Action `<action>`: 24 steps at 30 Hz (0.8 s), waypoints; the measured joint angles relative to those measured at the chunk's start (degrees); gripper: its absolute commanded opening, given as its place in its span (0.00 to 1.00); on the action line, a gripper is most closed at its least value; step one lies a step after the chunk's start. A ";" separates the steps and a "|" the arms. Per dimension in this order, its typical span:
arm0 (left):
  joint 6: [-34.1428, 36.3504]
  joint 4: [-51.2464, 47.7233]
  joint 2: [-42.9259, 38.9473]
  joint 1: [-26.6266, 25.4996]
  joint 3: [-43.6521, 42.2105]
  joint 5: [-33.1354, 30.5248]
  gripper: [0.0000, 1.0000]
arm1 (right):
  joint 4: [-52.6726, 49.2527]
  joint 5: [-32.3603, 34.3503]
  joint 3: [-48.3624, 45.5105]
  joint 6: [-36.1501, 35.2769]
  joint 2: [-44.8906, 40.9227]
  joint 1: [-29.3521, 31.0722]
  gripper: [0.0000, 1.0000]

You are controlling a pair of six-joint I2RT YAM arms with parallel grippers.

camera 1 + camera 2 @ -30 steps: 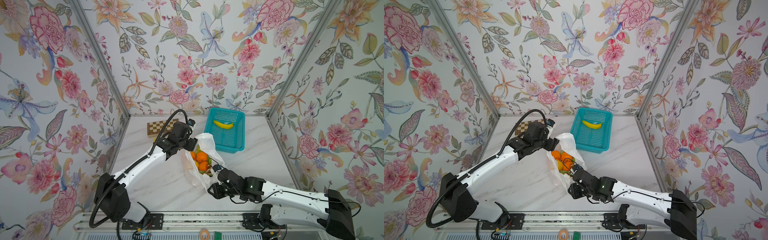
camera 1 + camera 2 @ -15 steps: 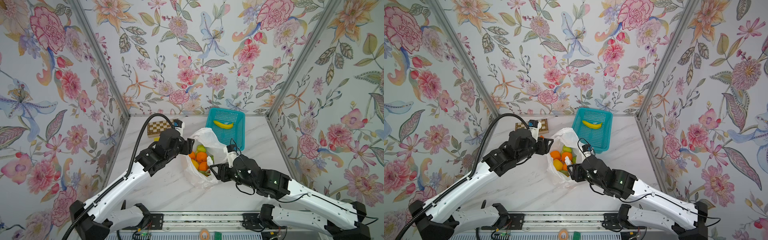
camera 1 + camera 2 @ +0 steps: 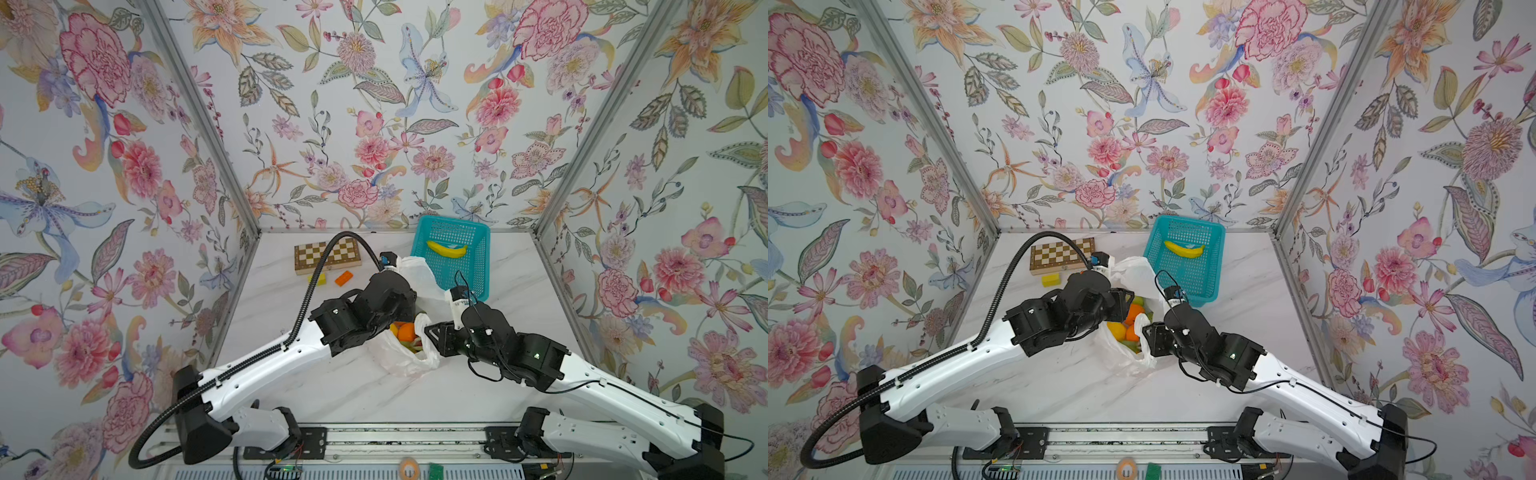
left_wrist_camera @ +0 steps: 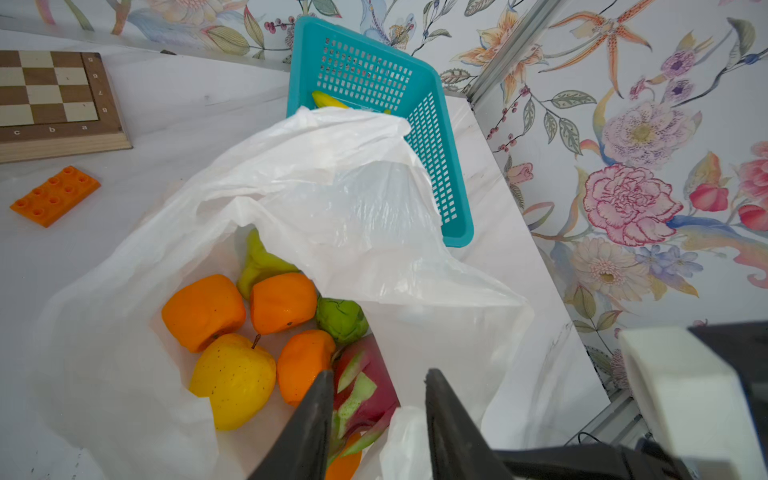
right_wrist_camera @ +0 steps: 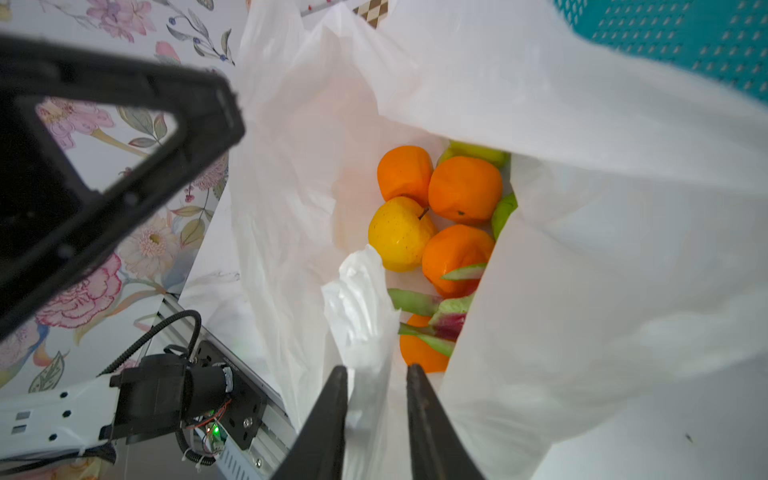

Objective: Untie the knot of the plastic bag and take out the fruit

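Change: left gripper (image 4: 378, 374) now over fruit (image 4: 282, 307), jaws apart; right gripper (image 5: 376, 372) astride plastic bag (image 5: 582, 291) flap, grip unclear.

walls (image 3: 374, 124): three panels of floral wallpaper, pink, orange and blue blooms on a pale ground; one beyond the fingers (image 4: 307, 432), one on either side of them.
corner posts (image 3: 205, 124): grey metal strips.
bench (image 3: 353, 395): white marble-look top, beneath the fingers.
rail (image 3: 395, 434): aluminium, behind the fingers at the bench's edge.
light: soft, even.
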 measured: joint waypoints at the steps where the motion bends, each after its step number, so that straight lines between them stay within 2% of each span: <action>1: -0.20 -0.44 1.27 -0.02 0.02 -0.59 0.36 | 0.39 -0.79 -1.11 0.31 0.00 0.70 0.19; 5: -0.48 -1.18 4.13 -0.04 -1.03 -1.97 0.35 | 2.40 -3.41 -6.10 2.34 0.02 4.44 0.17; 12: -2.58 0.20 6.03 -0.04 -10.10 -1.86 0.37 | 6.05 -5.55 -11.98 6.25 0.35 8.50 0.16; 20: -4.31 1.60 8.61 -0.02 -16.15 -1.92 0.48 | 9.07 -7.23 -12.50 7.32 1.92 9.73 0.21; 24: -4.48 1.75 9.20 0.42 -17.22 -2.32 0.56 | 9.16 -7.26 -12.50 7.28 1.90 10.25 0.28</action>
